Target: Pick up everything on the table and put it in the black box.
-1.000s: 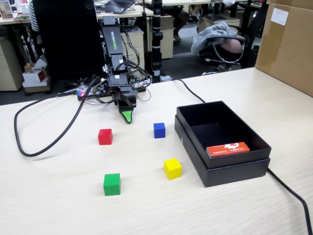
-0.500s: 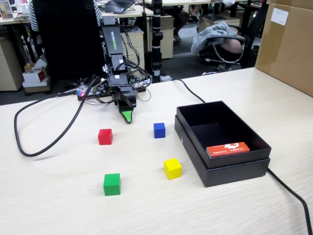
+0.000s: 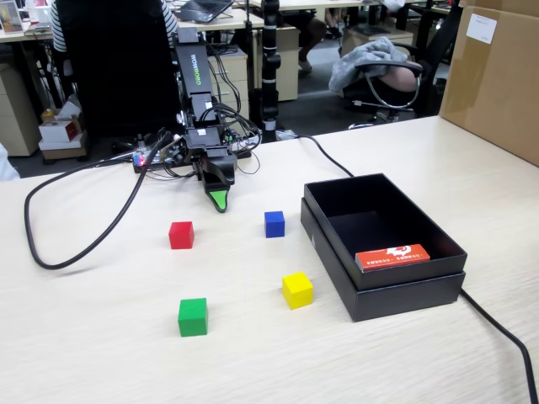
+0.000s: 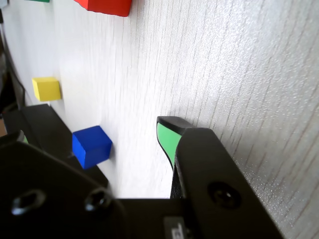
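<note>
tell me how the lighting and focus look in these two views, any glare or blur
Fixed view: even, soft light, short faint shadows under the red cube and green cube, all sharp. Wrist view: the table is bright and washed out near the top, the gripper body up close is dark and slightly soft, and the picture lies tilted.

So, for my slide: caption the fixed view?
Four small coloured cubes lie untouched on the beige wood-grain table beside the matte black cardboard box.
</note>
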